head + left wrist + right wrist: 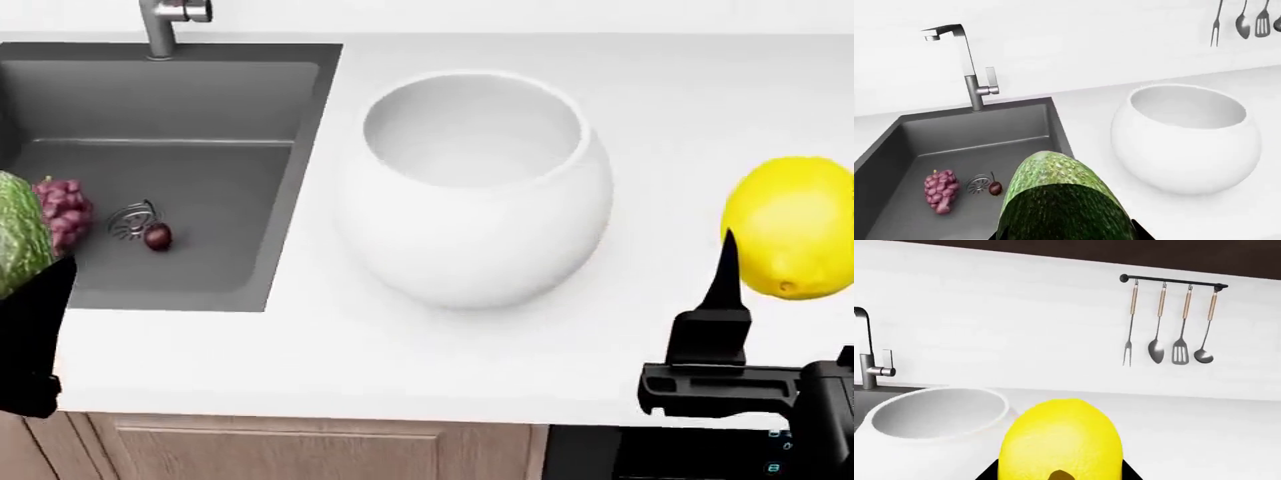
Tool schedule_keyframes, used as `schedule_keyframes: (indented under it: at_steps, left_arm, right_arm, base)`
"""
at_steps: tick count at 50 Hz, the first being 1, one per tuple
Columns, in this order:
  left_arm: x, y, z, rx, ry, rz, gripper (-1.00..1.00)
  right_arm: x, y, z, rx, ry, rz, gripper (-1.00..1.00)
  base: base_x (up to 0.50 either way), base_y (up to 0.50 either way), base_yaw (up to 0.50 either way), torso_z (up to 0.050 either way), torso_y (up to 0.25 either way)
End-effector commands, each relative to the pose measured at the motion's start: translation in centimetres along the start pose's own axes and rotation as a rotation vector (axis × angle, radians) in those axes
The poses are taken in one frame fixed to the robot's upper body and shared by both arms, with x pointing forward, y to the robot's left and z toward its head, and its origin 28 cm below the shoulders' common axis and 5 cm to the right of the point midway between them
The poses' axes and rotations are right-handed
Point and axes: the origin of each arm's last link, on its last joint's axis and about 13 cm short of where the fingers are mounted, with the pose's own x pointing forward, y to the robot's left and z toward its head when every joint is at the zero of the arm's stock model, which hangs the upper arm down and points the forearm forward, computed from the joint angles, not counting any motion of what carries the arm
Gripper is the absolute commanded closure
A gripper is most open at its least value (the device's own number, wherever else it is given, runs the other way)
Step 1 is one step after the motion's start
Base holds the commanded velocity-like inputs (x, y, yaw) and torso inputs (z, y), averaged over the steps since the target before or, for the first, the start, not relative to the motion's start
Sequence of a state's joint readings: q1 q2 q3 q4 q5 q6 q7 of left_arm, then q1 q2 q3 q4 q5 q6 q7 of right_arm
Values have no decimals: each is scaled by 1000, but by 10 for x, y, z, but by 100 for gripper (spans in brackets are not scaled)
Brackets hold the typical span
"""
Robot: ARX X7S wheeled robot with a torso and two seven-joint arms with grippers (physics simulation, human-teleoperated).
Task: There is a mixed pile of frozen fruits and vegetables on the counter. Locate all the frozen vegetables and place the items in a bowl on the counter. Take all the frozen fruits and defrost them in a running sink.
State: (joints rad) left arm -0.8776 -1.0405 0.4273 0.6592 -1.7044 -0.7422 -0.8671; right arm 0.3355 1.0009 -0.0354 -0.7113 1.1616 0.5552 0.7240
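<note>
My left gripper [1064, 236] is shut on the dark green bumpy avocado [1061, 197], held over the front right corner of the dark grey sink [961, 135]. In the head view the avocado [19, 240] shows at the left edge. The purple-red grape bunch [941, 191] and the small dark red fruit [995, 188] lie in the basin by the steel drain [978, 184]. The white round-bellied bowl [474, 185] stands on the counter [441, 360] right of the sink. My right gripper [1061, 474] is shut on the yellow lemon [1062, 440], right of the bowl.
The angular steel tap [969, 70] rises behind the sink, and no water shows from it. Several utensils hang on a wall rail [1173, 282] behind the counter. Light wood cabinet doors [294, 452] sit under the counter's front edge.
</note>
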Motion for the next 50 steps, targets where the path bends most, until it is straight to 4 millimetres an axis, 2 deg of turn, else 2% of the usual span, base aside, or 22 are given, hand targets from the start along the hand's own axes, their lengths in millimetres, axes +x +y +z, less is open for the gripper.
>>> schedule_keyframes:
  at_steps: [1, 16, 37, 45, 50]
  left_arm:
    - [3, 3, 6, -50, -64, 13, 100]
    - [2, 8, 7, -48, -69, 34, 100]
    - [-3, 3, 5, -37, -60, 5, 100]
    - [-9, -4, 21, -39, -80, -66, 100]
    - [-13, -13, 50, -30, -99, -195, 100]
  right_arm:
    - [5, -3, 4, -27, -55, -3, 100]
    - [6, 2, 4, -30, -74, 20, 100]
    - [7, -1, 8, -16, -79, 0, 100]
    - [8, -4, 13, -19, -75, -11, 100]
    - [7, -6, 10, -14, -61, -16, 100]
  base:
    - [457, -301, 0, 0, 0]
    - [493, -101, 0, 0, 2]
    - [498, -63, 0, 0, 1]
    - [0, 0, 0, 0, 2]
    - [0, 0, 0, 0, 0]
